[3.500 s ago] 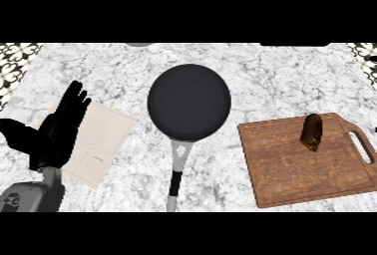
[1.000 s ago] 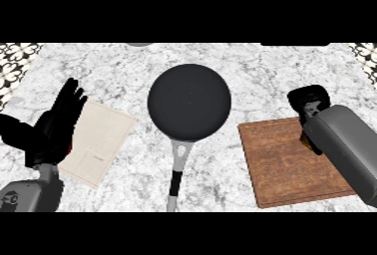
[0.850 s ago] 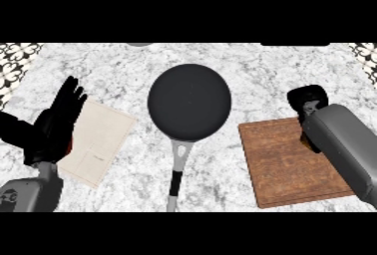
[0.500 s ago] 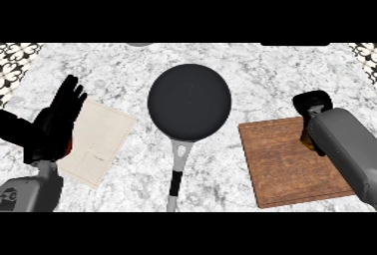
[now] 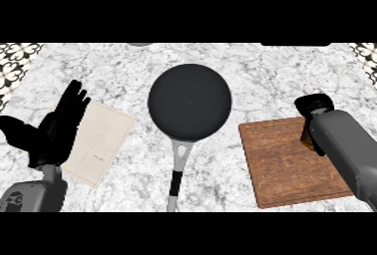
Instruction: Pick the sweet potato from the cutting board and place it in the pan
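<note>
The sweet potato (image 5: 305,141) lies on the far right part of the wooden cutting board (image 5: 283,164); only a brown sliver of it shows beside my right forearm. My right hand (image 5: 314,103) hangs directly over it, seen from the back, and its grip is hidden. The black pan (image 5: 189,101) sits at the middle of the counter with nothing in it, its handle (image 5: 175,174) pointing toward me. At the left edge my left hand (image 5: 53,130) rests open, fingers up.
A beige cloth (image 5: 99,142) lies left of the pan, partly under my left hand. The marble counter (image 5: 258,79) runs between pan and board. Patterned tiles (image 5: 13,60) show at the far corners.
My right arm came in from the right and now covers the sweet potato. Over the last second its hand slid slightly nearer and rightward. The left hand barely moved.
</note>
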